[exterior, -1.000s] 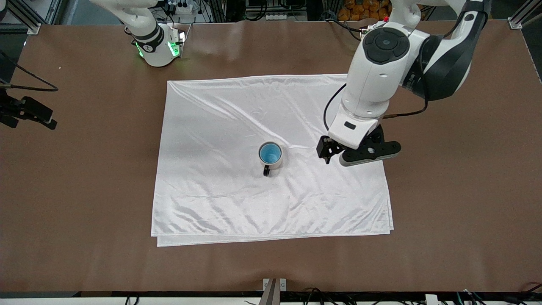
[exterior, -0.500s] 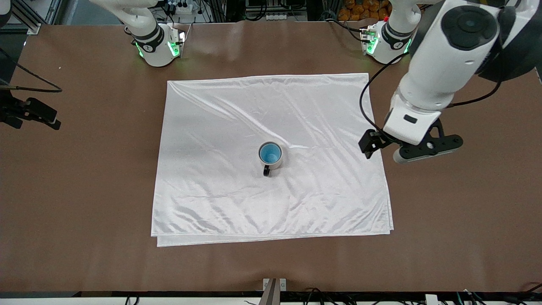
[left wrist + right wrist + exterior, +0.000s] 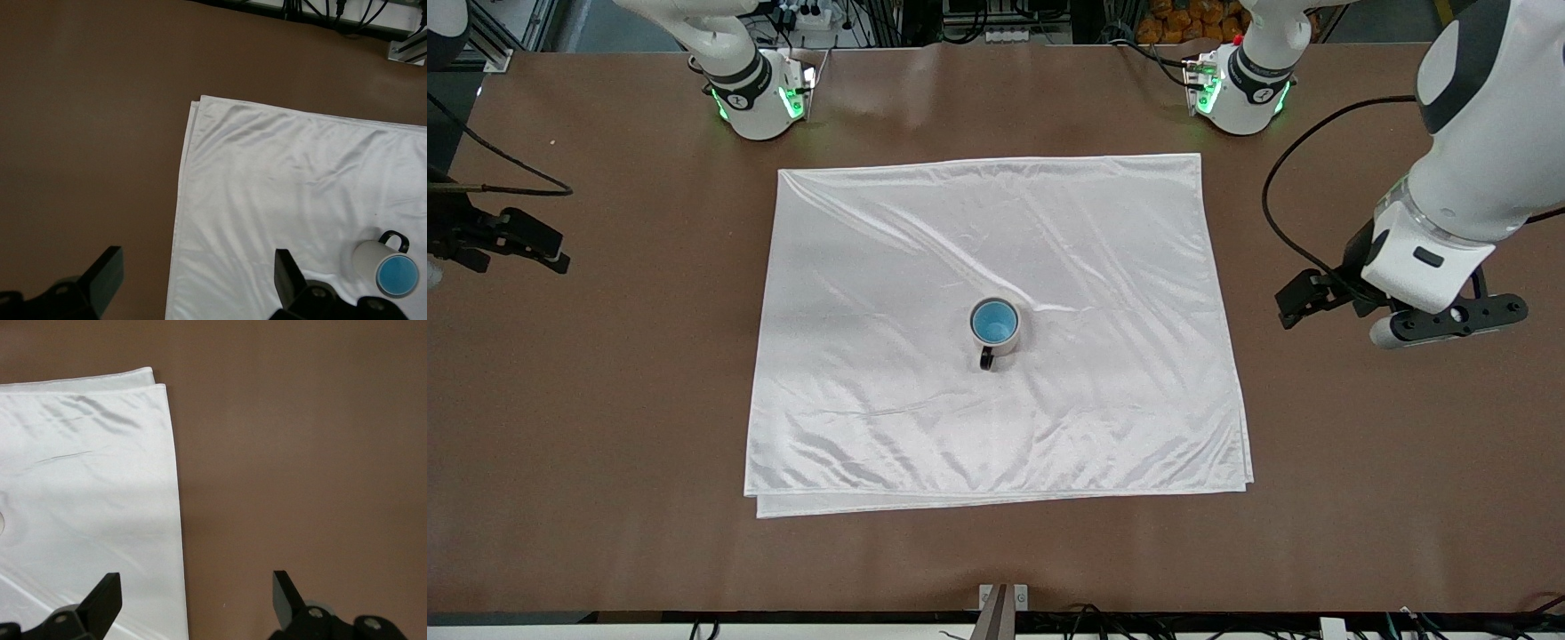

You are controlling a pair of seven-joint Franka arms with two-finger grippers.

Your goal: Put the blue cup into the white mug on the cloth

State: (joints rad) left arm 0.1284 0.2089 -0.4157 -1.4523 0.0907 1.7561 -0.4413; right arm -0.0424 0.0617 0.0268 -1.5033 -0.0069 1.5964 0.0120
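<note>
The blue cup [image 3: 994, 321] sits upright inside the white mug [image 3: 1008, 342], which stands near the middle of the cloth [image 3: 889, 267] with its black handle [image 3: 986, 359] toward the front camera. My left gripper [image 3: 1436, 324] is open and empty, up in the air over the table by the cloth's edge at the left arm's end. Its wrist view shows its open fingers [image 3: 107, 272] astride that edge, with the mug [image 3: 368, 257] and the cup [image 3: 397, 275] farther off. My right gripper [image 3: 193, 597] is open and empty, high over the cloth's edge at the right arm's end.
The cloth is folded double, with both layers showing at its corners [image 3: 760, 507]. Brown table [image 3: 1360, 498] lies all round it. A black part of the right wrist with its cable [image 3: 516, 240] shows at the edge of the front view.
My left gripper has moved away from beside the mug, off the cloth and toward the left arm's end of the table. The cup and mug have not moved.
</note>
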